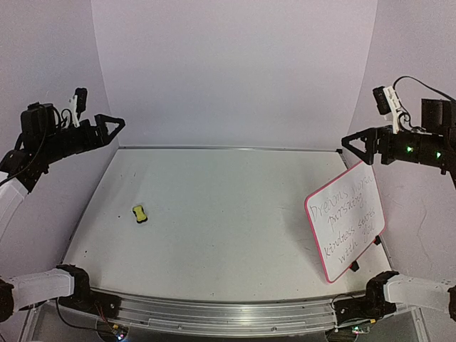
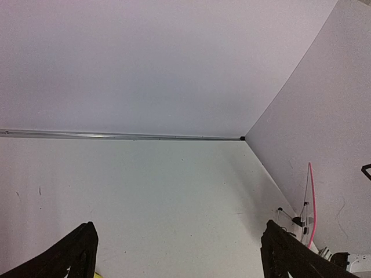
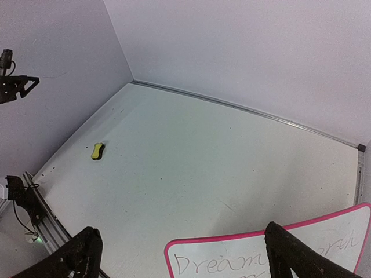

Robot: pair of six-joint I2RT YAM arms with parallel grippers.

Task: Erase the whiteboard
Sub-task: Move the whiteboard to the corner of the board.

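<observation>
The whiteboard (image 1: 345, 221), white with a pink-red frame and dark handwriting, stands tilted on its black feet at the table's right side. It shows below my right gripper in the right wrist view (image 3: 232, 260), and edge-on in the left wrist view (image 2: 313, 200). My right gripper (image 1: 349, 144) is open and empty, raised above the board's top edge; its wide-apart fingers (image 3: 293, 255) show in the wrist view. My left gripper (image 1: 116, 123) is open and empty, raised over the table's far left corner, far from the board.
A tiny yellow-and-black block (image 1: 140, 213) lies on the white table (image 1: 228, 214) left of centre, also in the right wrist view (image 3: 97, 151). Pale walls close the back and both sides. A metal rail (image 1: 228, 310) runs along the near edge.
</observation>
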